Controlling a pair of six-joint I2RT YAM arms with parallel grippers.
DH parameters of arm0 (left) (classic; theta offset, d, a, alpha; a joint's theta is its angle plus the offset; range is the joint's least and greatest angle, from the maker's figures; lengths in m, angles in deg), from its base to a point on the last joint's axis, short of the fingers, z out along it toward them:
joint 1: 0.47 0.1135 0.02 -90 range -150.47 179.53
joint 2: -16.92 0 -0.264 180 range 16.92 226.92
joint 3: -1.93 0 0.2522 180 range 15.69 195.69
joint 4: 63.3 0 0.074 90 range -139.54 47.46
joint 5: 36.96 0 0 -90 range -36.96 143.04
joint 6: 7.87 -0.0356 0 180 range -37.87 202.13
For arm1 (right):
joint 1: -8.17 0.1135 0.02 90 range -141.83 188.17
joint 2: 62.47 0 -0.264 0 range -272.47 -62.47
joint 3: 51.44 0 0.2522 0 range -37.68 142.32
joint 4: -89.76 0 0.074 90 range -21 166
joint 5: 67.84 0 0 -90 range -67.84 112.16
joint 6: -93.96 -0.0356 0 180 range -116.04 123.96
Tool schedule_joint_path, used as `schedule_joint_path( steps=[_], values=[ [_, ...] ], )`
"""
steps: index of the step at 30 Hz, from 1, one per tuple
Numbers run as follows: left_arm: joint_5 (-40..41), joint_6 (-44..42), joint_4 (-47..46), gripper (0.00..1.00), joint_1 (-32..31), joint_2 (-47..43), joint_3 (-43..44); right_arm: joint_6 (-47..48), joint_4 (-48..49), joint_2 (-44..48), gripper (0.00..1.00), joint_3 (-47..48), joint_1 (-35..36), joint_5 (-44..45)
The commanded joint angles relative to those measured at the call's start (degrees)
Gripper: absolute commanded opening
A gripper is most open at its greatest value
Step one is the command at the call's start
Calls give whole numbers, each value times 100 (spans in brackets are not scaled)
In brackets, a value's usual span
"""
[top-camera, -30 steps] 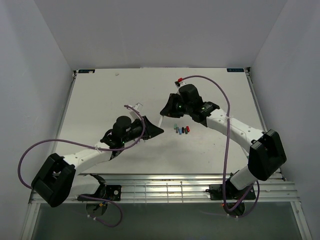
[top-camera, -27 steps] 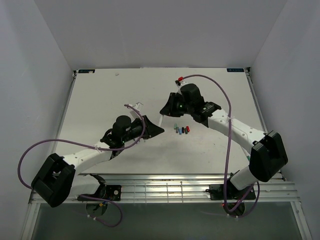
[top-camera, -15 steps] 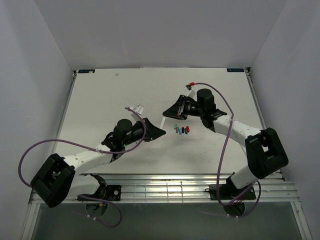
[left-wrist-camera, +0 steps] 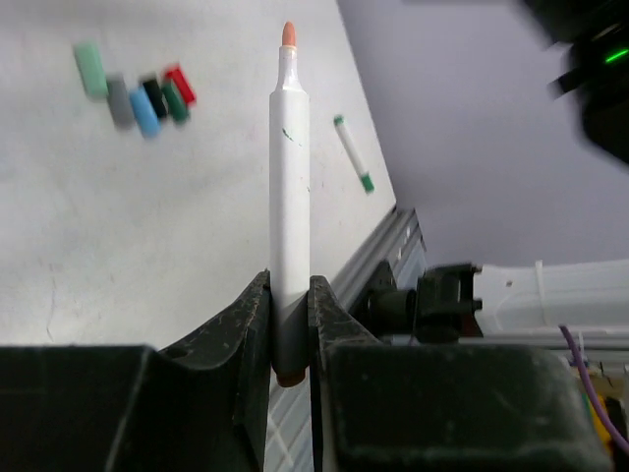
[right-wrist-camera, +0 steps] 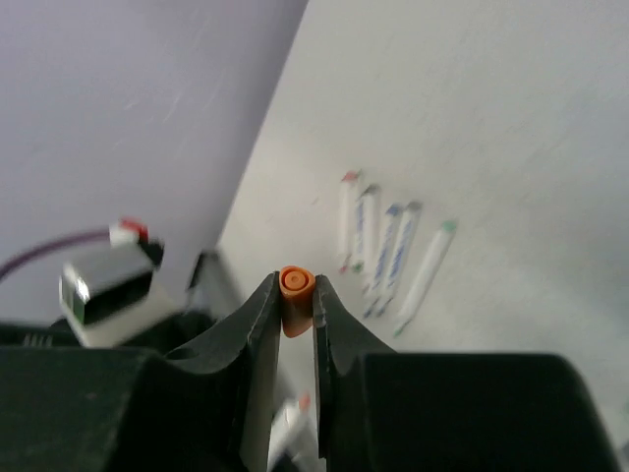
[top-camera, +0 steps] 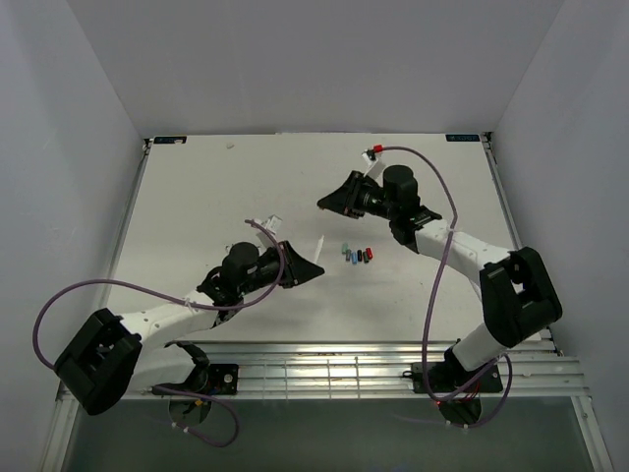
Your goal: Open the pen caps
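The right gripper [right-wrist-camera: 294, 307] pinches the orange cap [right-wrist-camera: 295, 285] well clear of the bare pen [left-wrist-camera: 289, 187] clamped in the left gripper [left-wrist-camera: 291, 315]; I'd lower it gently beside the loose caps [top-camera: 356, 256] beneath, then release.

Left claw [left-wrist-camera: 290, 300] and right claw [right-wrist-camera: 295, 300], both clamped.

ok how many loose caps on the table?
6, clustered mid-table: mint cap, grey cap, blue cap, black cap, dark green cap, red cap. It's blurry; one could be hidden.

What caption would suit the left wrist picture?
Left fingers clamp a white pen, its orange tip bare, loose caps lying beyond.
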Motion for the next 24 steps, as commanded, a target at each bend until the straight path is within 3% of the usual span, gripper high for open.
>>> schedule_joint_path(
  steps=[1, 3, 5, 10, 14, 16, 20, 24],
  values=[
    [-611, 190, 788, 0, -216, -45, -283, 2092, -984, 676, 8, 930, 426, 3626],
    [-382, 216, 797, 0, -224, -89, -265, 2360, -1459, 738, 8, 1132, 727, 4644],
    [-233, 138, 780, 0, -242, -124, -204, 2239, -1663, 659, 8, 1220, 895, 4852],
    [320, -327, 1322, 0, -251, -317, 243, 1887, -1968, 545, 8, 1317, 764, 4431],
    [1655, -600, 3418, 0, -216, -528, 823, 1797, -2962, 509, 8, 1642, 342, 3870],
    [2296, -662, 4027, 0, -155, -642, 956, 2008, -3349, 561, 8, 1695, 158, 3553],
    [2641, -733, 4610, 0, 424, -660, 1106, 2413, -3764, 1009, 8, 977, -115, 3517],
    [3116, -506, 4918, 0, 891, -748, 879, 2510, -3747, 1414, 8, 150, -572, 2895]
  ],
)
